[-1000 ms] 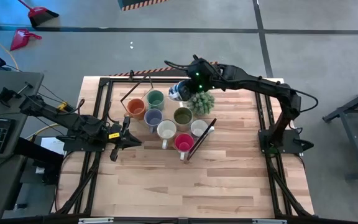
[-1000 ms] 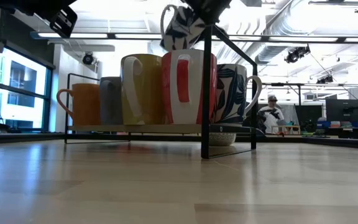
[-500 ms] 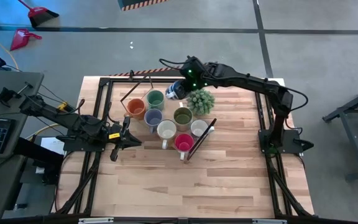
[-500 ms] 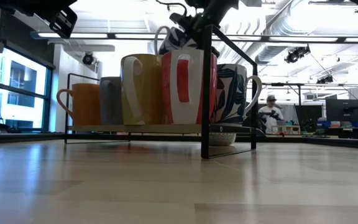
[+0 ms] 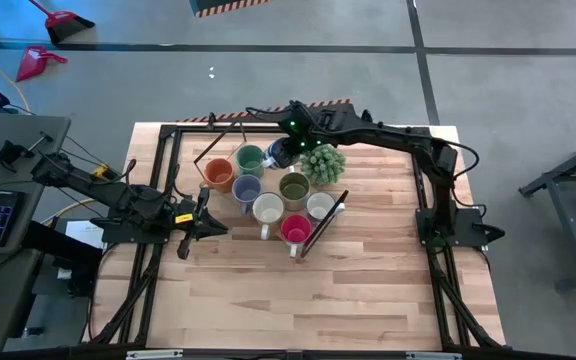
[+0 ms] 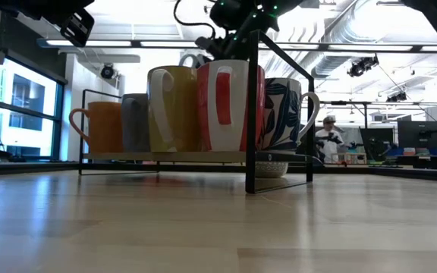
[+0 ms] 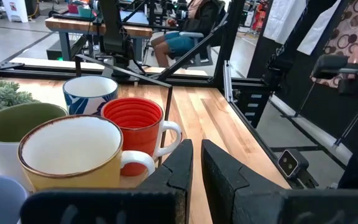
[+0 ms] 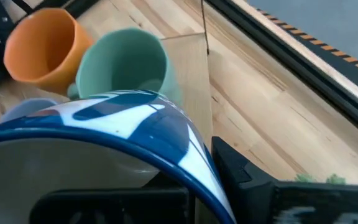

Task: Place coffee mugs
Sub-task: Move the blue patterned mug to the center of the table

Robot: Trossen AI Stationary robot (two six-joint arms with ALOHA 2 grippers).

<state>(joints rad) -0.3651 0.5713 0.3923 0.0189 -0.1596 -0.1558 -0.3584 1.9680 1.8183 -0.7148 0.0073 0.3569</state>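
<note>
My right gripper [image 5: 286, 146] is shut on a blue-and-white coffee mug [image 8: 123, 124] and holds it just above the far side of the mug cluster, beside the green mug [image 5: 250, 158] and the spiky plant [image 5: 322, 162]. Orange [image 5: 218, 175], blue-grey [image 5: 246, 188], cream [image 5: 268, 208], olive [image 5: 294, 186], red-pink [image 5: 296, 229] and leaf-patterned [image 5: 319, 206] mugs stand upright on the black wire rack [image 6: 252, 114]. In the low view the row of mugs hides most of the held mug. My left gripper [image 7: 196, 163] waits shut at the table's left. My right gripper has the blue-and-white mug by its rim and wall [image 8: 194, 163]. One finger [image 8: 241, 171] lies outside the wall and the other appears to be inside the mug. The fingers slant down from the table's far right. The mug is tilted and lifted clear.
The rack's upright posts and bars [image 5: 218, 140] frame the mugs, and one slanted bar [image 5: 326, 218] crosses the near right corner. Bare wood [image 5: 298, 300] lies toward the near edge. A person [image 6: 328, 136] sits in the room beyond the table.
My right gripper has carried the blue-and-white mug down and toward the table's left, closer to the green mug, tipping a little. In the low view the mug has sunk behind the row of standing mugs.
</note>
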